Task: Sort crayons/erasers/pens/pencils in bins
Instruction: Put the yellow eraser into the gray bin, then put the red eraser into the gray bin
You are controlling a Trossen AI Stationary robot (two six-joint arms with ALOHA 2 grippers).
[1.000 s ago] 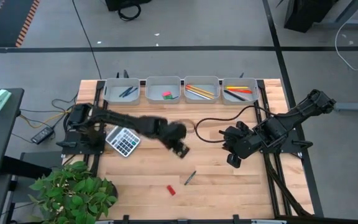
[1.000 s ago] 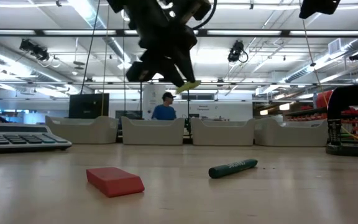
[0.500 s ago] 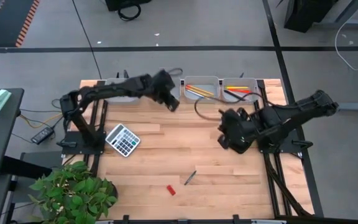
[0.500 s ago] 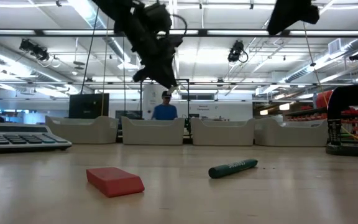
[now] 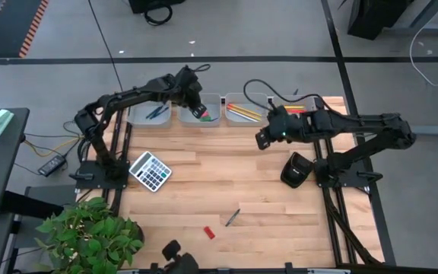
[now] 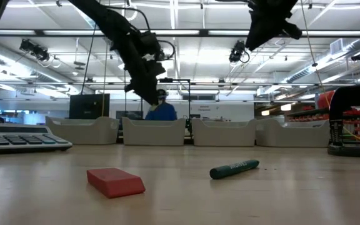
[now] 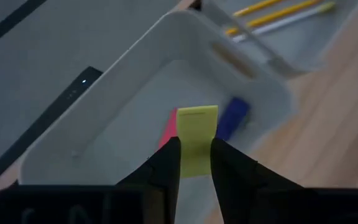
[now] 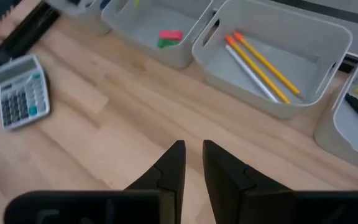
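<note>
My left gripper (image 5: 195,101) is shut on a yellow eraser (image 7: 196,140) above the second grey bin from the left (image 5: 182,109), which holds a pink eraser (image 7: 167,132) and other small blocks. It also shows in the low view (image 6: 151,99). My right gripper (image 5: 262,140) hangs empty, fingers nearly together, over the wood in front of the pencil bin (image 8: 272,62). A red eraser (image 5: 209,232) and a dark green crayon or pen (image 5: 233,217) lie flat on the table near its near edge. My left gripper pinches the yellow eraser by its two long sides (image 7: 196,163) between the two fingers. The eraser's free end sticks out past the fingertips. The fingers slant down toward the near edge and the right. The eraser is clear of the bin below.
Four grey bins stand in a row along the far edge; the leftmost (image 5: 151,113) holds pens, the third (image 5: 247,109) pencils, the fourth (image 5: 293,109) crayons. A grey calculator (image 5: 150,170) lies at the left. A potted plant (image 5: 90,236) stands at the near left corner.
My left gripper has carried the yellow eraser from the table's middle toward the far edge, ending over the second bin. My right gripper has risen from its place at the right and swung toward the far edge and the left, ending in front of the pencil bin.
</note>
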